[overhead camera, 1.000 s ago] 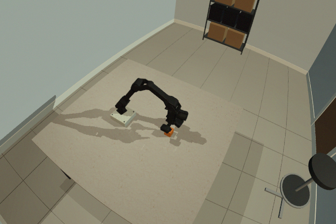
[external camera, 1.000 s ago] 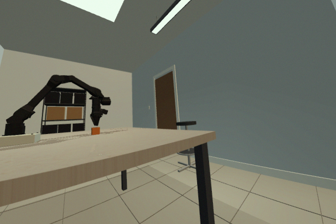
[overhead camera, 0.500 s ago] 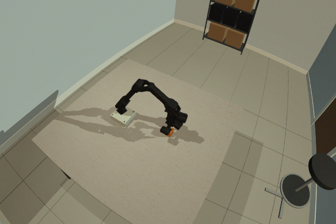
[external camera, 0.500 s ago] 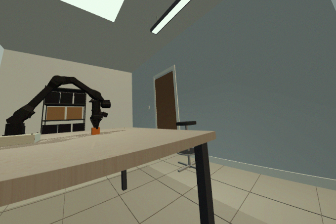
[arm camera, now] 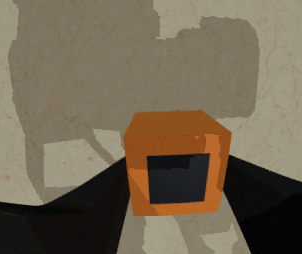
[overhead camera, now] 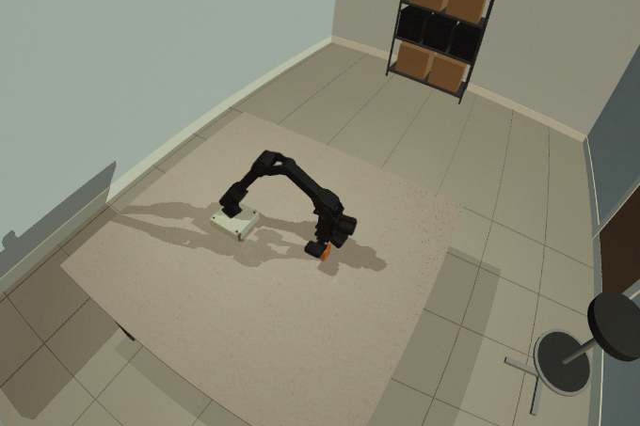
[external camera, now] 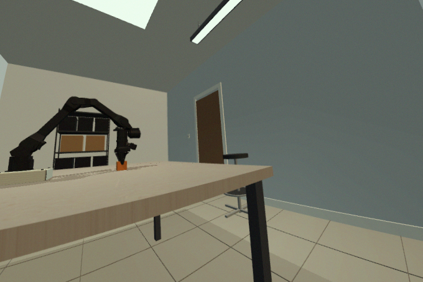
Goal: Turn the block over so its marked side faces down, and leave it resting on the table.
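The orange block (overhead camera: 326, 253) (external camera: 119, 167) (arm camera: 138, 192) rests on the table (overhead camera: 232, 318) (external camera: 143, 183). Its marked side, with a dark square, faces up toward the wrist camera. My gripper (overhead camera: 323, 249) (external camera: 122, 164) (arm camera: 174, 160) points down over the block. In the wrist view one finger is against the block's left side and the other against its right side, so it is shut on the block. The fingertips are partly hidden behind the block's upper edges. No gap shows between the block and the table in the exterior view.
A pale, low box (overhead camera: 223, 223) (external camera: 23, 177) lies on the table beside the arm's base. A table edge (external camera: 170, 192) runs along the near side in the exterior view. A stool (overhead camera: 562, 362) (external camera: 235, 155) and a shelf rack (overhead camera: 434, 39) stand away from the table.
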Controlling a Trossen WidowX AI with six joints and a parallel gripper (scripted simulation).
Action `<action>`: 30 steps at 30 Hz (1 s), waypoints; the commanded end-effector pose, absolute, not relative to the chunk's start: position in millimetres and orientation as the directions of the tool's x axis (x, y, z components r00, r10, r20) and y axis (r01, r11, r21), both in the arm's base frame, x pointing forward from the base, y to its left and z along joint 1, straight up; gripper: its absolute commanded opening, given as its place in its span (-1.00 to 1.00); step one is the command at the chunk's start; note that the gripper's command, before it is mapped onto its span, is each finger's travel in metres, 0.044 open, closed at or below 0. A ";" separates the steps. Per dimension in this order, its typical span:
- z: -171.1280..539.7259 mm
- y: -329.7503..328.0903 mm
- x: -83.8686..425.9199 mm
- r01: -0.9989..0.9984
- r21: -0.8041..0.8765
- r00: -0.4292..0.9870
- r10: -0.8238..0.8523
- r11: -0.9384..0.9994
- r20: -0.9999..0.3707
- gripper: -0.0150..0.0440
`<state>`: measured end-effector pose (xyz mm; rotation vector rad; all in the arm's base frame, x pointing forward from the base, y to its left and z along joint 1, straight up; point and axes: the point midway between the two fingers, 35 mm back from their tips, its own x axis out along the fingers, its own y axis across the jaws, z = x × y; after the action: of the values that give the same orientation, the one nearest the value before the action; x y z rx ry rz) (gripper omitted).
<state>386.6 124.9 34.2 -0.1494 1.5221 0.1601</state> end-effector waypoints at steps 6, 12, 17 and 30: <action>31.1 124.8 385.1 -0.198 0.005 0.033 0.012 0.980 -0.999 0.02; 31.1 124.8 385.1 -0.198 0.005 0.033 0.012 0.980 -0.999 -0.12; 32.4 124.8 385.1 -0.198 0.005 0.033 0.012 0.980 -0.999 -0.30; 60.7 124.6 384.5 -0.198 0.005 0.043 0.014 0.980 -0.999 -0.49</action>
<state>383.4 124.2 56.2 -0.1502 1.5359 0.1595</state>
